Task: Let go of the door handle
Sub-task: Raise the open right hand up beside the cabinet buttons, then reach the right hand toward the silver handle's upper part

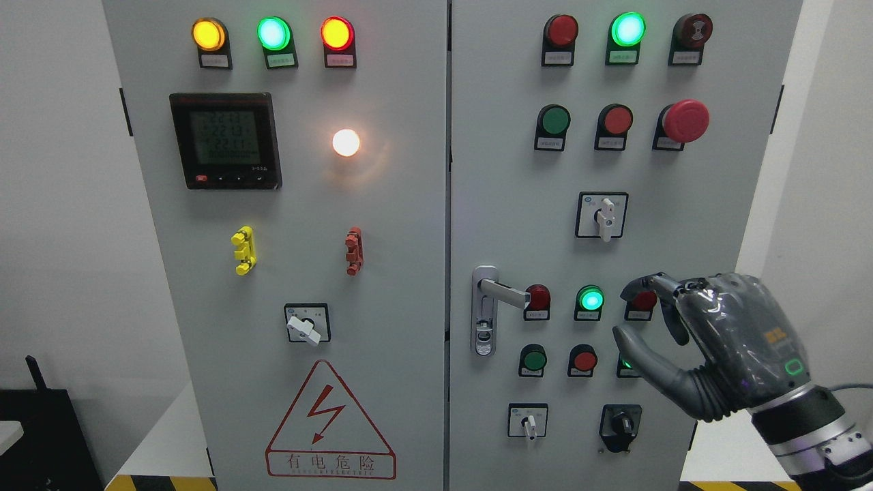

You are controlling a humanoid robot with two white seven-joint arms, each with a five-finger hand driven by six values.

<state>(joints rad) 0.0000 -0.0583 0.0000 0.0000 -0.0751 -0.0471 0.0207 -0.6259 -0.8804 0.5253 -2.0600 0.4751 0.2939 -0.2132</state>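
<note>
The silver door handle (503, 292) sticks out to the right from its lock plate (483, 310) at the left edge of the cabinet's right door (614, 245). My right hand (648, 320) hangs well to the right of the handle, in front of the lower buttons, apart from the lever. Its fingers are loosely curved with the thumb below, and nothing is held between them. The hand covers parts of a red button and a green button. The left arm is out of the picture.
Both grey cabinet doors are closed, with lit indicator lamps (273, 33) on top, a meter display (226, 140), a red mushroom stop button (685, 121) and rotary switches (603, 217). A red warning triangle (329, 423) is low on the left door. A black box (41, 429) stands at the lower left.
</note>
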